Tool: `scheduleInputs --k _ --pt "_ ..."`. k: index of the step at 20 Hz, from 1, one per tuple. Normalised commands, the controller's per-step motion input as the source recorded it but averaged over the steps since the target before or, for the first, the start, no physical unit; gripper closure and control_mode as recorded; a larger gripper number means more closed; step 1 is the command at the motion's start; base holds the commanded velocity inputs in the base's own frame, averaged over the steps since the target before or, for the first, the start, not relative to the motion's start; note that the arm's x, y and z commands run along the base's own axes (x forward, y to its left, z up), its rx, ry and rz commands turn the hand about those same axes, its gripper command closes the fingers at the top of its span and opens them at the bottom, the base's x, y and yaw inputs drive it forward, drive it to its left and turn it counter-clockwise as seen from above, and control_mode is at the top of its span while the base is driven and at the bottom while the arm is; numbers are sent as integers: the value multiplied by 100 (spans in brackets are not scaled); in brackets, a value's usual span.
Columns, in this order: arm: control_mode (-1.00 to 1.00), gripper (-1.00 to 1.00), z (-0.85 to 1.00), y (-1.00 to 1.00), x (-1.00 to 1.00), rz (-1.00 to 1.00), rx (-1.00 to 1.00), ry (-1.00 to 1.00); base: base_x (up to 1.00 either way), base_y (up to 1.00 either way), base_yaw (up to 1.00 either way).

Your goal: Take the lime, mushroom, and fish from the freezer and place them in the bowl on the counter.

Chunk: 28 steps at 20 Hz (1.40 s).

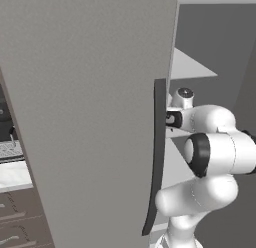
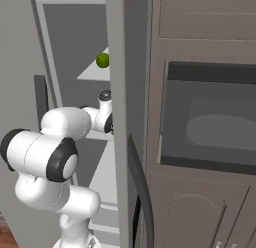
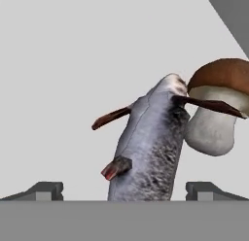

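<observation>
Inside the freezer (image 1: 90,117), the hand (image 3: 124,190) stood wide open and held nothing, its fingertips either side of the fish (image 3: 148,152) on a pale shelf (image 3: 73,65). Mushroom (image 3: 216,106) touched the fish. Lime (image 2: 102,60) sat on a higher shelf.

Freezer door (image 1: 90,117) swung open, broad grey slab walling off the left side of the arm, dark handle (image 1: 157,157) on its edge just beside the arm links. Right side closed in by second open door (image 2: 120,117), with a second dark handle (image 2: 140,187) low on it. Narrow gap between the two doors taken up by the arm reaching in. On the pale shelf (image 3: 73,65), fish (image 3: 146,152) lying straight ahead between the wide-open end effector (image 3: 124,189) fingertips, mushroom (image 3: 216,109) touching its far right side. Bare shelf to the left of the fish. Lime (image 2: 102,60) on upper shelf, free room around it.
</observation>
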Motion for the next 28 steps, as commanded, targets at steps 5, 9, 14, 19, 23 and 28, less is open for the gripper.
scheduleInputs --k 5,9,14,19,23,28 --pt "-100 -100 -12 0 22 0 0 1 0 0 0" --pt "-100 100 -17 0 11 0 0 1 0 0 0" --pt "-100 100 -13 0 1 0 0 0 0 0 0" --pt "-100 100 -2 0 0 0 0 0 0 0 0" --pt "-100 100 0 -1 -3 0 0 0 0 0 0" --pt "-100 100 2 -5 -43 0 0 1 0 0 0"
